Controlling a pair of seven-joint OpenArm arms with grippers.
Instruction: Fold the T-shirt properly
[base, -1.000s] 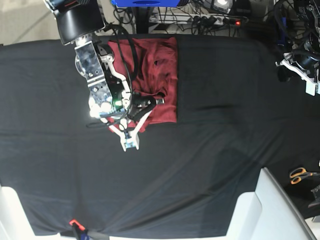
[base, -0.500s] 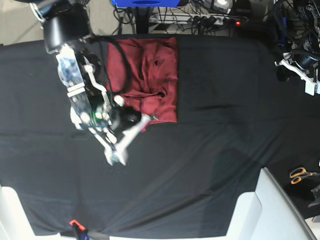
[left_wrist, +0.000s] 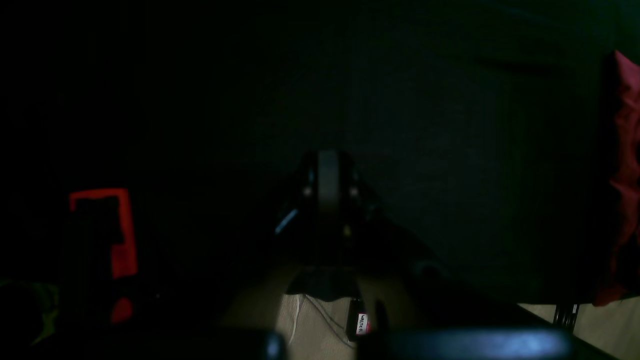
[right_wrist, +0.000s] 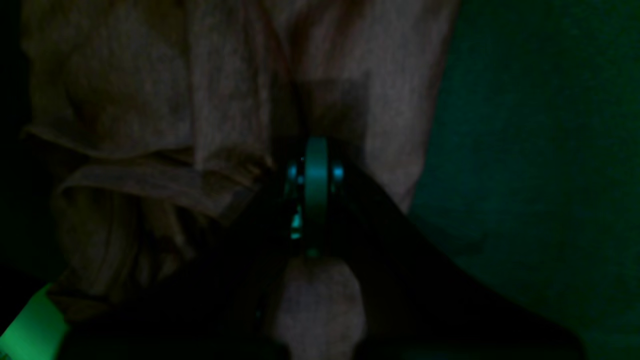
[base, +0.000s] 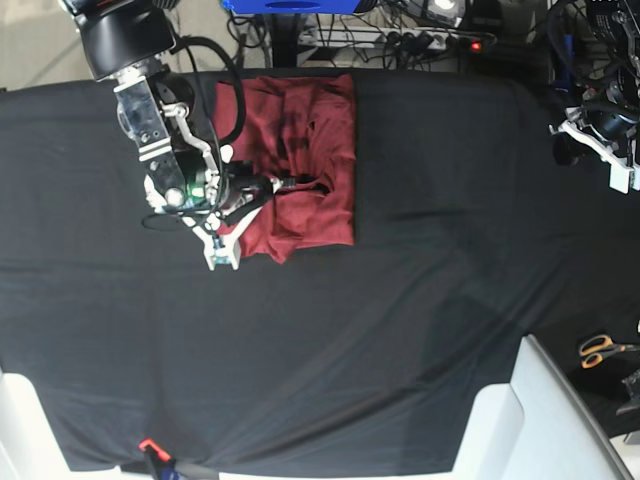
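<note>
- While the T-shirt (base: 300, 160) lies as a narrow, partly folded slab at the far edge of the black cloth (base: 420, 300), we judge the fold half done: its near corner looks rumpled.
- We see the right gripper (base: 222, 258) pressed together, empty, at that near-left corner; next it needs to pinch the loose hem and lay it square.
- We find the left gripper (left_wrist: 327, 175) pressed together too, parked well apart.
- Our right wrist view alone shows bunched hem layers (right_wrist: 150, 165); our base view alone shows the whole outline and scissors (base: 600, 350).
</note>
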